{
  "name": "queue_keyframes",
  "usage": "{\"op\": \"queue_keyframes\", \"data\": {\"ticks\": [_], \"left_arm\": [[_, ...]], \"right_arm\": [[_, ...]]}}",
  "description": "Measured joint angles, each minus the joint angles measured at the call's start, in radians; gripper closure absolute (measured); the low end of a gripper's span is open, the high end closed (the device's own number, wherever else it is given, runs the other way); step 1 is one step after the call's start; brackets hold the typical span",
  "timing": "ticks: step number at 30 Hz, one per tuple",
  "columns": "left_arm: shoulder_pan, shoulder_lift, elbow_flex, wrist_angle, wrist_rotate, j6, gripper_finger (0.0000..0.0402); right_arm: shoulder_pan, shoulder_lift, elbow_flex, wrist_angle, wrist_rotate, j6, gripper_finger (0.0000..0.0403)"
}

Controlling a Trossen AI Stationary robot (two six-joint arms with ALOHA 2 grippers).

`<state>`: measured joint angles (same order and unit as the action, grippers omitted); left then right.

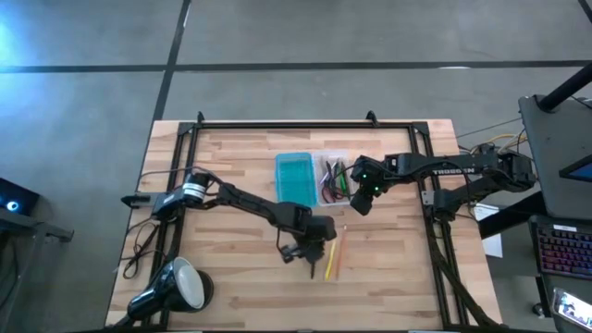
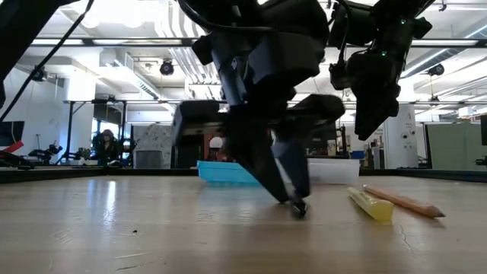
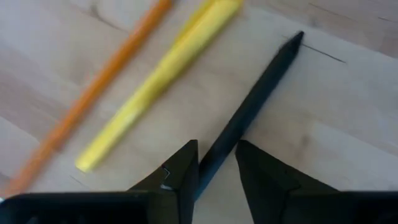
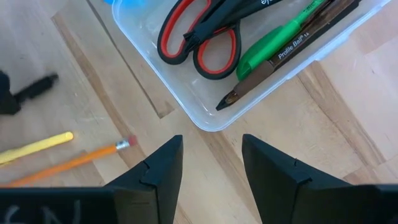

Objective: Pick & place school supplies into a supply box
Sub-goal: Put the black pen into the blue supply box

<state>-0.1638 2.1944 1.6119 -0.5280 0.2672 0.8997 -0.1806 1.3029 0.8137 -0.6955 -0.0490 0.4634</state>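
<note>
A black pen (image 3: 261, 87) lies on the wooden table, with a yellow pen (image 3: 161, 81) and an orange pencil (image 3: 93, 93) beside it. My left gripper (image 3: 216, 165) is down at the table (image 1: 314, 257), closing on the black pen. The supply box sits farther back: its turquoise lid (image 1: 296, 178) lies next to the clear tray (image 4: 186, 93). The tray holds red-handled scissors (image 4: 193, 37), a green pen (image 4: 280, 37) and dark pens. My right gripper (image 4: 211, 162) hovers open beside the tray's near corner (image 1: 363, 199) and holds nothing. My left gripper has the black pen's shaft (image 3: 227, 140) between its two fingers, toward one end of the pen. The fingers come steeply from above, with the pen running out forward between them. The pen lies on the table, its end (image 2: 299, 207) showing just under the fingertips.
A black-and-white round lamp (image 1: 176, 287) lies at the table's near left corner. Black frame rails (image 1: 305, 125) run along the far edge and both sides. Bare wood (image 1: 398, 277) lies right of the yellow pen (image 2: 370, 204) and orange pencil (image 2: 403, 202).
</note>
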Motion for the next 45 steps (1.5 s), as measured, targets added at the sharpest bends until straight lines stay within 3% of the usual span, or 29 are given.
{"op": "queue_keyframes", "data": {"ticks": [5, 12, 18, 24, 28, 32, 35, 40, 45], "left_arm": [[0.0, -0.001, 0.01, -0.086, 0.005, -0.064, 0.0324], [0.001, -0.002, 0.01, -0.13, -0.032, -0.133, 0.0386], [0.017, -0.008, 0.059, -0.173, -0.053, -0.239, 0.039], [0.081, -0.074, 0.103, -0.181, -0.201, -0.298, 0.0391], [0.148, -0.094, 0.102, -0.117, -0.262, -0.223, 0.0392], [0.222, -0.098, 0.138, -0.07, -0.332, 0.003, 0.0393], [0.287, -0.1, 0.147, 0.004, -0.32, 0.099, 0.0393], [0.38, -0.067, 0.147, 0.089, -0.223, 0.121, 0.0391], [0.394, -0.016, 0.145, 0.094, -0.178, 0.184, 0.0374]], "right_arm": [[0.0, 0.0, -0.001, 0.002, 0.0, 0.001, 0.0246], [0.0, 0.0, -0.001, 0.002, 0.002, 0.0, 0.0254], [0.0, -0.005, -0.001, 0.003, 0.004, -0.001, 0.0254], [0.018, -0.095, -0.001, 0.009, 0.129, 0.01, 0.0255], [0.017, -0.178, -0.003, -0.027, 0.164, 0.039, 0.0261], [0.019, -0.245, -0.013, -0.087, 0.188, 0.077, 0.0264], [0.021, -0.284, -0.023, -0.123, 0.214, 0.118, 0.0264], [0.021, -0.307, -0.041, -0.122, 0.21, 0.132, 0.0265], [0.021, -0.269, -0.044, -0.124, 0.177, 0.109, 0.0266]]}}
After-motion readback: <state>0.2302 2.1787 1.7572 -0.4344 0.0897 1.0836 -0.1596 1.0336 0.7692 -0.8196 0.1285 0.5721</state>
